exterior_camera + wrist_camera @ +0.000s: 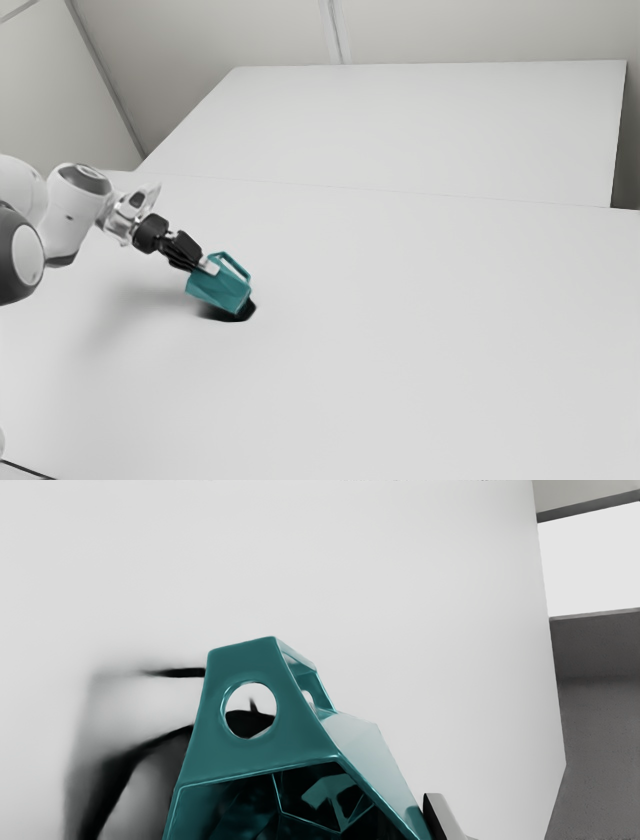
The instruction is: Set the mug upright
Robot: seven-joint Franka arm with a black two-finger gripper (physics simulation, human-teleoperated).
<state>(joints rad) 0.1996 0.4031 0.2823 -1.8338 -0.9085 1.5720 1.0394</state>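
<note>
The teal mug [218, 288] is tilted over the table toward the exterior view's left, its handle on the upper side. The gripper [203, 268] meets the mug's upper-left end; how its jaws stand cannot be made out. In the wrist view the mug [300, 740] has its open mouth toward my hand, and its handle with a round hole points away from the mouth. A light grey tip of the gripper is against the mug's outer wall. The far side of the grip is hidden by the mug, and whether the mug touches the table is unclear.
The white table [400, 330] extends around the mug, with a dark shadow under it. A second white surface [420, 125] lies beyond, toward the back. A black cable [28, 470] is at the exterior view's lower left.
</note>
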